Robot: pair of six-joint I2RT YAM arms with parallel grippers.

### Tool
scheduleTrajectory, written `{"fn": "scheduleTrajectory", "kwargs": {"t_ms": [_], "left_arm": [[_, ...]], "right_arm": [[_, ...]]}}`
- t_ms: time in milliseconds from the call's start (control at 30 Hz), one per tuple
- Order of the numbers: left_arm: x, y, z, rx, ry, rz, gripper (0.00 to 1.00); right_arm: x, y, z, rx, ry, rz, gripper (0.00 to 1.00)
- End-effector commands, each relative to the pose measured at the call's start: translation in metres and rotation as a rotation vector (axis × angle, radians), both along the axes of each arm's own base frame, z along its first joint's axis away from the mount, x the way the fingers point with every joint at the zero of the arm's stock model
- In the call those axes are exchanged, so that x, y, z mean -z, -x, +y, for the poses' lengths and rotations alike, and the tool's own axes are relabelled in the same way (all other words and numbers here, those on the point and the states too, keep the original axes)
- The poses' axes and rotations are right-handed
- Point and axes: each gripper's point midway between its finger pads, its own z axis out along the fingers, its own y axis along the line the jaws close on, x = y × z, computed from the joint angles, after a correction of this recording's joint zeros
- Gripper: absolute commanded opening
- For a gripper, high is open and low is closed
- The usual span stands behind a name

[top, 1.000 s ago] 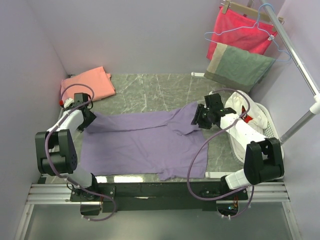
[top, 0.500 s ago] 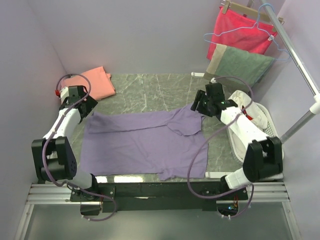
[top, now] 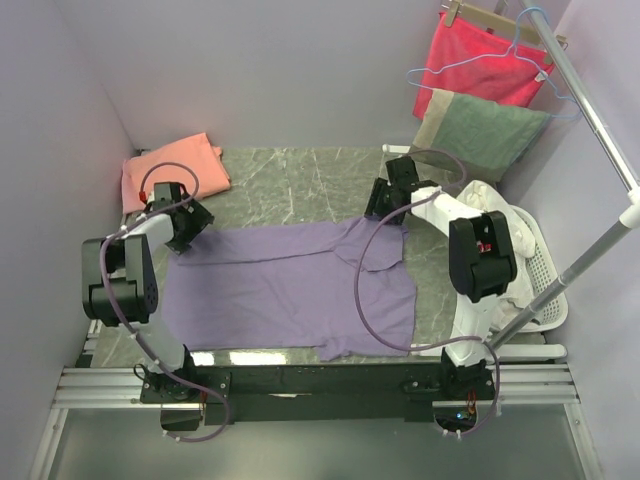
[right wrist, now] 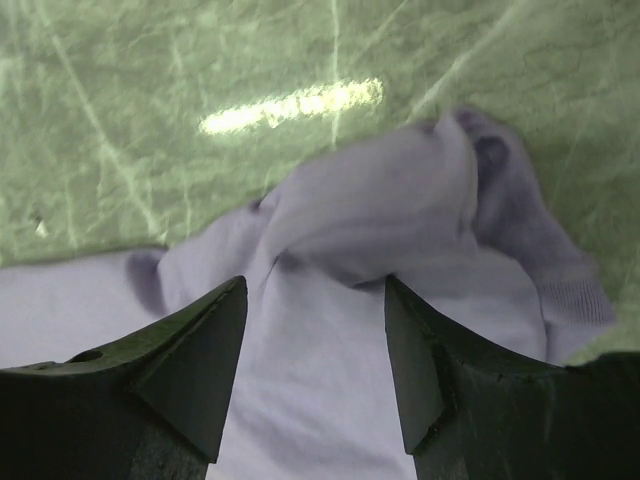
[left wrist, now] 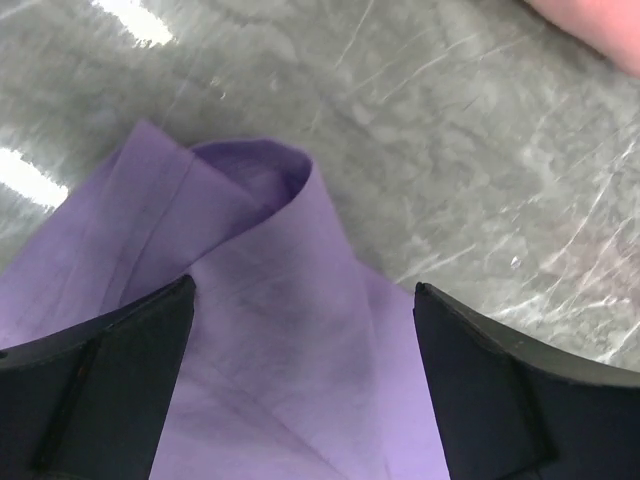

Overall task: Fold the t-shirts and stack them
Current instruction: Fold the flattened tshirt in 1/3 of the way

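Note:
A large lavender-purple t-shirt (top: 290, 290) lies spread across the marble table (top: 300, 175). Its right part is folded over with a rumpled sleeve. A salmon-pink t-shirt (top: 172, 170) lies folded in the back left corner. My left gripper (top: 183, 226) hovers over the purple shirt's far left corner, open. In the left wrist view the left gripper (left wrist: 305, 300) has only flat cloth and a curled hem (left wrist: 255, 165) below it. My right gripper (top: 385, 205) stands open over the bunched far right edge. The right wrist view shows that gripper (right wrist: 315, 288) with cloth (right wrist: 370, 220) under it, not pinched.
A white laundry basket (top: 540, 262) stands at the right, behind the right arm. A bright red cloth (top: 480, 60) and a grey-green towel (top: 478, 132) hang from a rail (top: 590, 115) at the back right. Purple walls close in the left side and the back.
Both grippers have opened and let go of the purple shirt's far edge, which now rests on the table. The right gripper has shifted left and farther back; the left one rose, then came back down.

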Motion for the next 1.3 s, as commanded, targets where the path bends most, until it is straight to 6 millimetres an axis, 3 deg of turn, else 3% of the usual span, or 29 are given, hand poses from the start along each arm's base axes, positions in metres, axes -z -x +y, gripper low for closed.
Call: {"fn": "scheduleTrajectory", "kwargs": {"t_ms": [0, 133, 233, 267, 333, 467, 533, 567, 700, 767, 800, 833, 867, 933, 1033, 1167, 1267], "left_arm": [[0.013, -0.011, 0.004, 0.002, -0.022, 0.008, 0.96], [0.043, 0.001, 0.029, -0.079, -0.080, 0.133, 0.96], [0.052, -0.003, 0.039, -0.106, -0.051, 0.137, 0.95], [0.051, -0.007, 0.041, -0.112, -0.047, 0.125, 0.95], [0.050, -0.014, 0.047, -0.124, -0.039, 0.118, 0.95], [0.045, -0.024, 0.050, -0.127, -0.029, 0.101, 0.94], [0.042, -0.028, 0.048, -0.127, -0.016, 0.085, 0.94], [0.042, -0.030, 0.044, -0.118, 0.005, 0.076, 0.94], [0.031, -0.036, 0.034, -0.084, 0.046, 0.014, 0.92], [0.021, -0.039, 0.033, -0.079, 0.045, -0.024, 0.92], [0.007, -0.041, 0.030, -0.074, 0.040, -0.059, 0.92], [-0.001, -0.042, 0.029, -0.070, 0.038, -0.077, 0.92], [-0.007, -0.041, 0.026, -0.066, 0.031, -0.092, 0.93], [-0.033, -0.040, 0.023, -0.067, -0.006, -0.149, 0.95], [-0.062, -0.030, 0.015, -0.070, -0.063, -0.196, 1.00], [-0.083, -0.011, 0.006, -0.074, -0.094, -0.228, 0.99], [-0.095, 0.000, 0.005, -0.076, -0.109, -0.243, 0.99]], "right_arm": [[0.006, -0.016, -0.009, 0.058, 0.025, 0.019, 0.64], [0.025, -0.021, -0.026, 0.109, 0.056, 0.070, 0.63], [0.029, -0.032, -0.036, 0.137, 0.060, 0.085, 0.62], [0.025, -0.043, -0.037, 0.142, 0.054, 0.068, 0.62], [0.032, -0.046, -0.047, 0.160, 0.064, 0.108, 0.62], [0.017, -0.082, -0.058, 0.188, 0.054, 0.071, 0.61], [0.026, -0.091, -0.055, 0.173, 0.035, 0.090, 0.61], [0.012, -0.106, -0.053, 0.168, 0.022, 0.051, 0.61], [0.001, -0.119, -0.040, 0.096, -0.018, 0.000, 0.62], [-0.014, -0.115, -0.045, 0.104, -0.004, -0.050, 0.63], [-0.022, -0.113, -0.048, 0.104, 0.006, -0.077, 0.63], [-0.034, -0.099, -0.047, 0.090, -0.001, -0.097, 0.64], [-0.045, -0.100, -0.047, 0.084, -0.010, -0.145, 0.64], [-0.064, -0.080, -0.041, 0.044, -0.041, -0.177, 0.65], [-0.083, -0.061, -0.035, 0.005, -0.069, -0.219, 0.66], [-0.090, -0.038, -0.010, -0.092, -0.144, -0.213, 0.66], [-0.081, -0.028, 0.013, -0.167, -0.176, -0.177, 0.66]]}}
